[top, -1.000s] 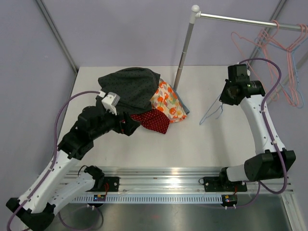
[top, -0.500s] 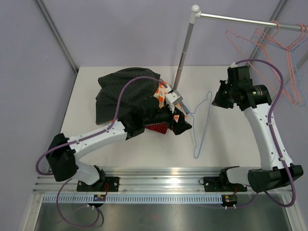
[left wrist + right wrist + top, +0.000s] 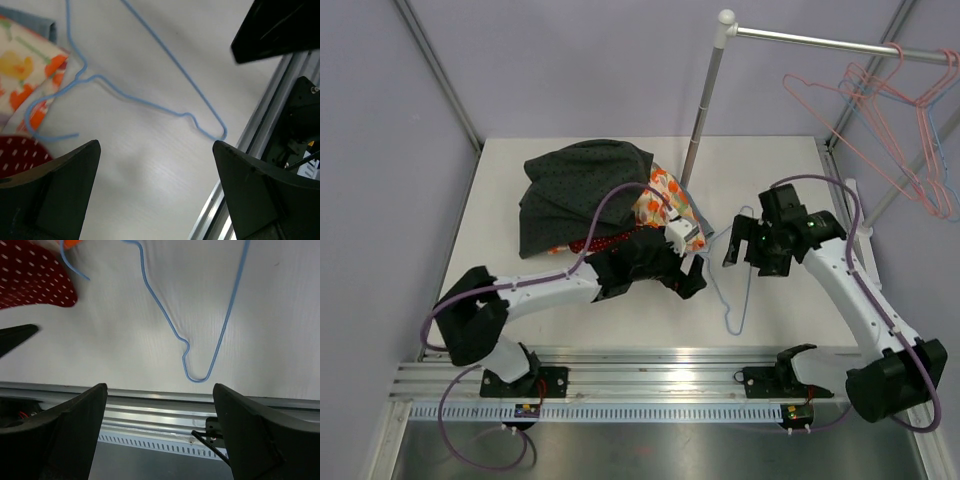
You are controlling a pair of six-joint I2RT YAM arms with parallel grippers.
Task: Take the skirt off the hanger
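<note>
The blue hanger (image 3: 738, 290) lies bare toward the surface's (image 3: 790, 170) near edge, beside the clothes pile (image 3: 580, 190), and with the left gripper (image 3: 155, 175) and right gripper (image 3: 157, 410) jaws apart and empty, removal looks done.

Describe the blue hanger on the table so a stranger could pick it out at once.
Start at the white table, just right of the heap of clothes by the upright metal pole. A blue wire hanger lies flat there, its hook at the edge of the orange-printed cloth. It is the only hanger lying down; the others hang from the rail at the far right.
</note>
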